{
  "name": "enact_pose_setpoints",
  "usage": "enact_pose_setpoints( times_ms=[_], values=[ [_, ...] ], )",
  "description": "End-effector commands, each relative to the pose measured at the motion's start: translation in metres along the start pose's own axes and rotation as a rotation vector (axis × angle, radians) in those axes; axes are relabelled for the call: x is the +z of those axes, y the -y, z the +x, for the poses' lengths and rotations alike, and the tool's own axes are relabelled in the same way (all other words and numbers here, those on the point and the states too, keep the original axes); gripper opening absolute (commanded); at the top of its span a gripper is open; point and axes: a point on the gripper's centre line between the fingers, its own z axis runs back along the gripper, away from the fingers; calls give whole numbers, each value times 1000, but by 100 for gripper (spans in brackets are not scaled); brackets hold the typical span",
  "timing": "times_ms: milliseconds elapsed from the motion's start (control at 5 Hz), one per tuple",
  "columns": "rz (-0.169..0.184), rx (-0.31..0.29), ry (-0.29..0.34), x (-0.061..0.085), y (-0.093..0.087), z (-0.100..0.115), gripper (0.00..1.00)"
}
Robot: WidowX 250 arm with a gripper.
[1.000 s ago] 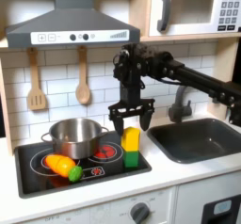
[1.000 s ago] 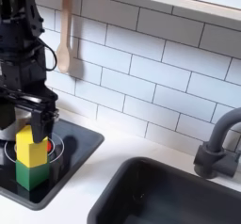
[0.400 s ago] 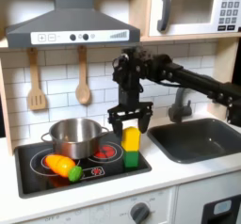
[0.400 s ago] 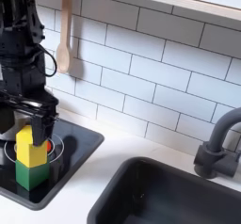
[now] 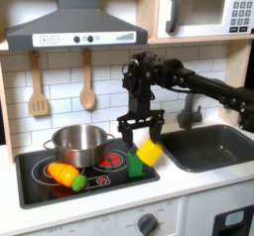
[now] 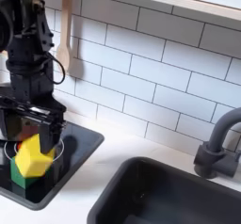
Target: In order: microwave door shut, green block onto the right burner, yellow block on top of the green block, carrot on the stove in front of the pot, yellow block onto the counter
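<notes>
Last step in hand: the tool (image 5: 137, 131) hangs open above the tilted yellow block (image 5: 149, 151), which tips off the green block (image 5: 133, 165) and needs setting on the desk (image 6: 94, 176)

A white counter (image 5: 189, 185) is running across the toy kitchen, carrying a black stovetop (image 5: 40, 185) at the first exterior view's left and a dark sink basin (image 5: 208, 146) at the first exterior view's right. On the stovetop, a silver pot (image 5: 77, 144) is sitting on the back burner, and a carrot (image 5: 65, 175) is lying in front of it. A green block (image 5: 133, 165) is resting beside the red burner nearer the sink. In the second exterior view, the counter (image 6: 104, 157) is separating the stovetop (image 6: 80, 143) from the sink basin (image 6: 160, 195), with a grey faucet (image 6: 218, 145) standing behind the basin.
</notes>
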Motion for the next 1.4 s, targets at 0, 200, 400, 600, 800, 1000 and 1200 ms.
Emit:
enact_pose_setpoints(
  times_ms=[0, 200, 400, 600, 800, 1000, 1200],
  values=[
    [-2, 8, -1, -1, -1, 1, 100],
    [-7, -4, -4, -1, 4, 0, 100],
    [-2, 18, -9, -2, -2, -1, 100],
    [6, 28, -19, -7, -7, -2, 100],
    [7, 30, -33, -13, -11, -1, 100],
    [12, 52, -39, -17, -21, -2, 100],
    [16, 54, -44, -18, -24, -5, 100]
  ],
)
